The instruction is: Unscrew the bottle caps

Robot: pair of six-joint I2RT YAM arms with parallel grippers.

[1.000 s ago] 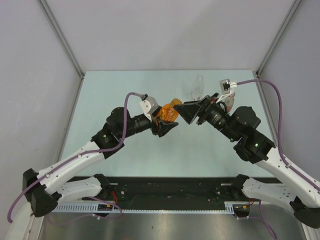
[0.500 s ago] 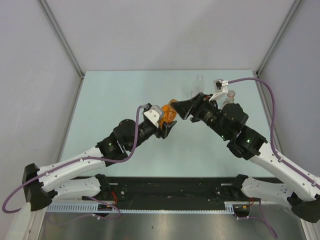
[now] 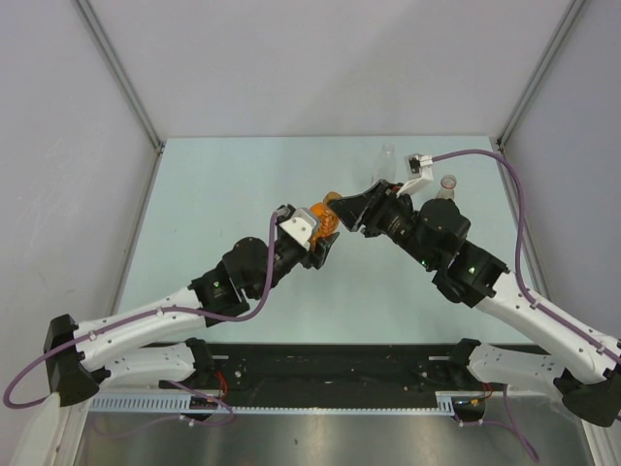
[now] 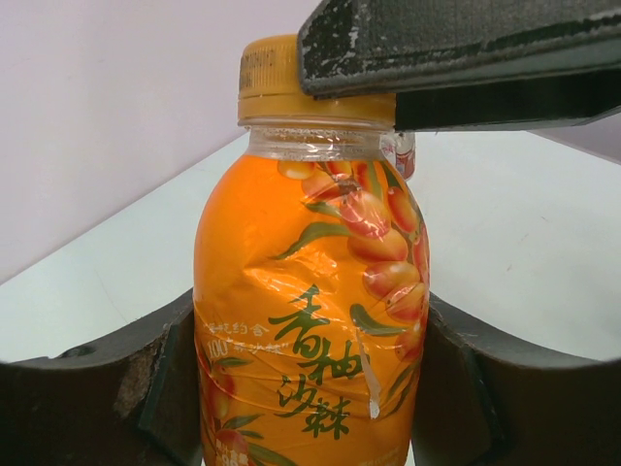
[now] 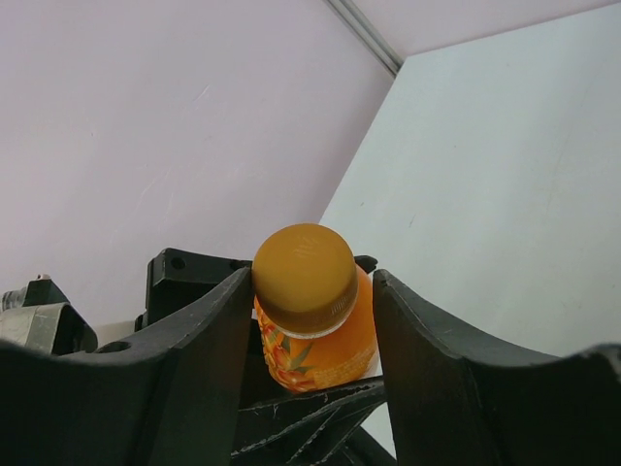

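My left gripper point(image 3: 318, 239) is shut on the body of the squat orange bottle point(image 3: 324, 222), and its two fingers press the labelled sides point(image 4: 310, 320). The orange cap point(image 5: 304, 277) sits on the bottle's neck, between the fingers of my right gripper point(image 5: 310, 283). One right finger touches the cap, and a narrow gap shows at the other. In the left wrist view a right finger point(image 4: 456, 53) covers part of the orange cap point(image 4: 272, 83). In the top view the right gripper point(image 3: 343, 210) meets the bottle from the right.
A clear bottle point(image 3: 386, 161) stands at the back, just behind the right wrist. Another bottle with a pinkish cap point(image 3: 447, 183) stands to its right. Grey walls close the pale table point(image 3: 213, 184) on the left, back and right.
My right gripper has moved left onto the orange cap and its jaws have narrowed round it. The left arm has held the bottle about where it was and kept its grip.
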